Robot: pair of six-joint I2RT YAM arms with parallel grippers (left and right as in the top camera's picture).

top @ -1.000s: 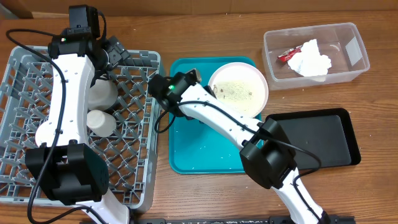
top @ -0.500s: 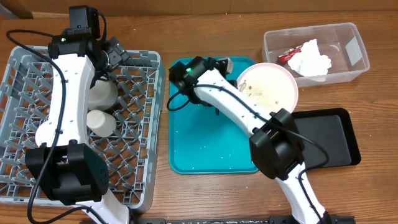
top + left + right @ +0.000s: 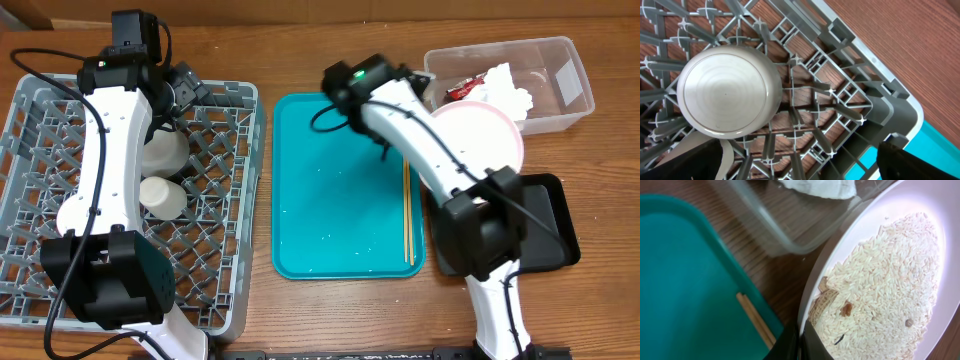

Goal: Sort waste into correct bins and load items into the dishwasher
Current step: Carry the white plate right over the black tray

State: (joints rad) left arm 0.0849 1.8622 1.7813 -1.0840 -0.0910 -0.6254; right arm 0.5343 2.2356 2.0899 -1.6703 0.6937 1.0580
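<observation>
My right gripper [image 3: 428, 100] [image 3: 802, 339] is shut on the rim of the round white-pink plate [image 3: 485, 140] [image 3: 900, 200]. It holds the plate tilted above the gap between the black tray and the clear tub [image 3: 560, 110] [image 3: 765, 225]. Whitish rice [image 3: 890, 270] covers the plate. The napkin [image 3: 505, 88] [image 3: 820, 186] and red-and-white wrapper [image 3: 462, 91] lie in the tub. Chopsticks [image 3: 407, 210] [image 3: 756, 320] lie on the teal tray's right side. My left gripper [image 3: 190, 88] [image 3: 800, 167] is open over the dish rack [image 3: 60, 270] [image 3: 855, 115], beside an upturned white bowl [image 3: 160, 150] [image 3: 727, 90]. A white cup [image 3: 163, 197] stands in the rack.
The teal tray [image 3: 330, 200] [image 3: 685, 280] sits between the rack and the black tray [image 3: 545, 225], which lies below the plate at the right. My right arm reaches across the teal tray's far end.
My right arm has carried the plate to the right, off the teal tray and up beside the clear tub, uncovering the chopsticks. The left arm has not moved.
</observation>
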